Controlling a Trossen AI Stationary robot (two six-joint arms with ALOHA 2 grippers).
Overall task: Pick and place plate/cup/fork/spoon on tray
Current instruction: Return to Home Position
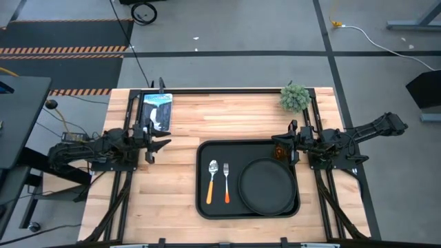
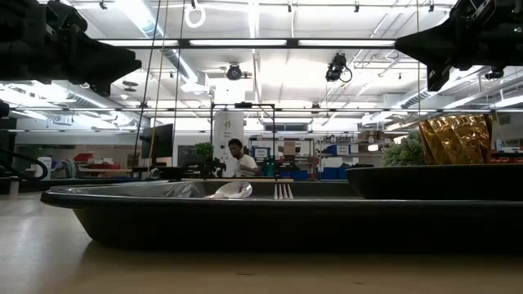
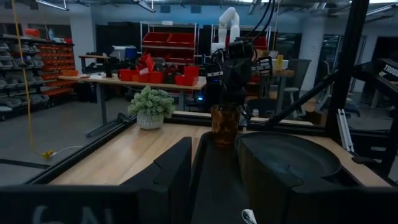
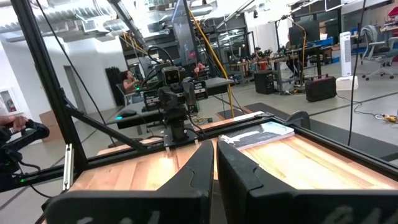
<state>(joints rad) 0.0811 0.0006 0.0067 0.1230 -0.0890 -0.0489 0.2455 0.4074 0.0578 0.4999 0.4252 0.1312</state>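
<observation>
The black tray (image 1: 204,204) lies in the middle of the table. On it lie the spoon (image 1: 212,180), the fork (image 1: 226,183) and the round black plate (image 1: 267,186). The amber cup (image 1: 278,151) stands upright in the tray's far right corner, and it also shows in the low view (image 2: 456,139). My right gripper (image 1: 291,142) is shut and empty. It hangs above and just right of the cup, high up in the low view (image 2: 462,41). My left gripper (image 1: 158,146) is open and empty, left of the tray.
A small potted plant (image 1: 295,97) stands at the table's far right corner. A blue-and-white flat package (image 1: 157,110) lies at the far left. Bare wood lies left and on the far side of the tray. A person (image 2: 239,160) stands far off in the room.
</observation>
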